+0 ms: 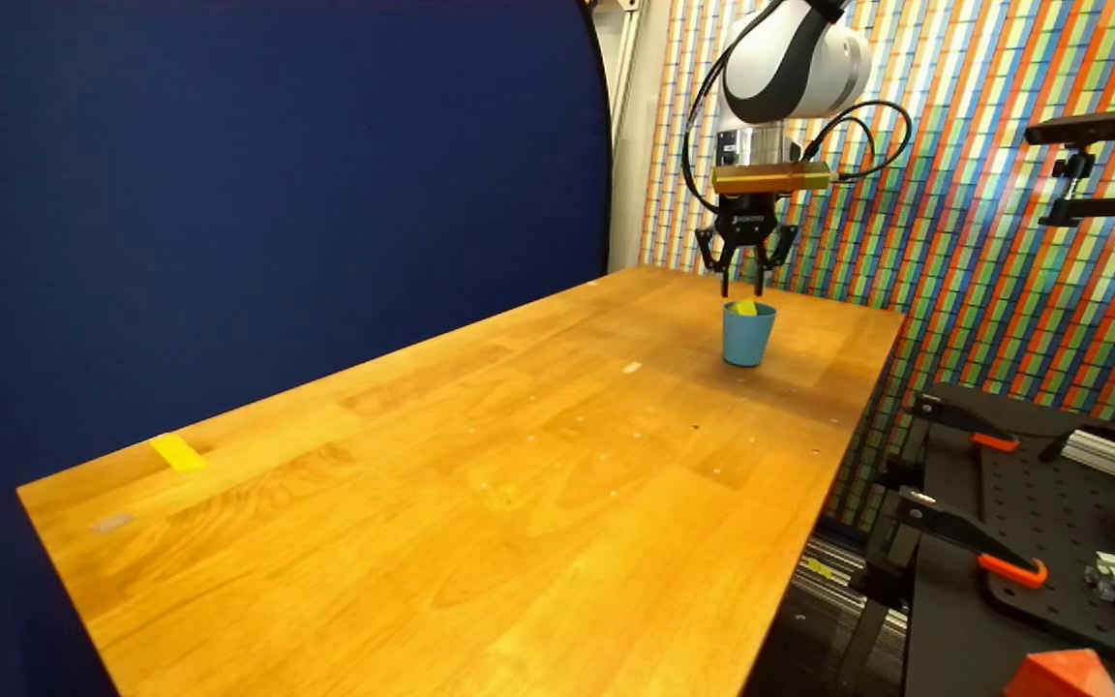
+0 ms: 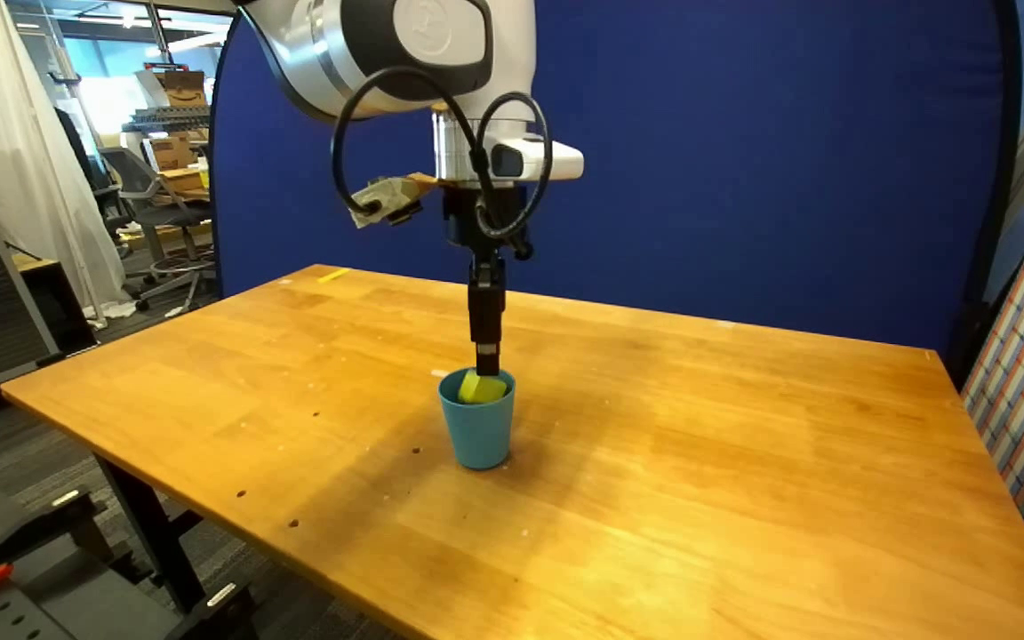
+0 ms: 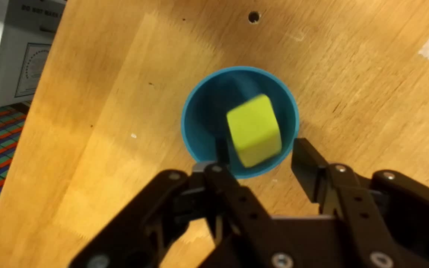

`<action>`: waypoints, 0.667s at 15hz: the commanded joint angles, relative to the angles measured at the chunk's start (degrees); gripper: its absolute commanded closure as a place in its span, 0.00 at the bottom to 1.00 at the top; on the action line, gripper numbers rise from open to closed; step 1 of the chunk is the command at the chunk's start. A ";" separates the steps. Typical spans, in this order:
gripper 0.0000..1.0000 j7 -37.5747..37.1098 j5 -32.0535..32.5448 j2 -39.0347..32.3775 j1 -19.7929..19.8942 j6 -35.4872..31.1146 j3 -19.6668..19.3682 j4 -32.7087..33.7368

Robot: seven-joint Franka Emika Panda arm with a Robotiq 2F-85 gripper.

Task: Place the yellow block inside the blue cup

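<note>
While the gripper (image 1: pixel 742 292) hangs over the blue cup (image 2: pixel 480 436), fingers (image 2: pixel 487 351) parted, holding nothing, the yellow block (image 3: pixel 254 128) is just below the tips, tilted inside the cup's mouth, resting or falling I cannot tell; the coming move is probably straight up.

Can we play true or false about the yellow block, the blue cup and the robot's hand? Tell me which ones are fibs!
1. The yellow block is at least partly inside the blue cup. True.
2. The cup is lying on its side. False: it stands upright on the table.
3. The hand is above the cup. True.
4. The hand is squeezing the block. False: it is open.
5. A yellow strip lies on the table. True.
</note>
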State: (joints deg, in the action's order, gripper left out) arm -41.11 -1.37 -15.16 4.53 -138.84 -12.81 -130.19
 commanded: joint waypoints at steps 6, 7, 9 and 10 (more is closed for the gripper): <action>0.00 4.54 7.05 3.06 -2.51 2.18 1.11 0.25; 0.00 5.58 8.21 4.10 -3.20 4.09 1.75 0.72; 0.00 8.85 9.55 6.63 -3.99 8.22 3.27 1.89; 0.00 10.98 9.94 7.82 -4.13 10.13 4.05 2.84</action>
State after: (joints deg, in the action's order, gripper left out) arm -35.50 6.54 -12.17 0.95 -134.77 -10.33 -129.01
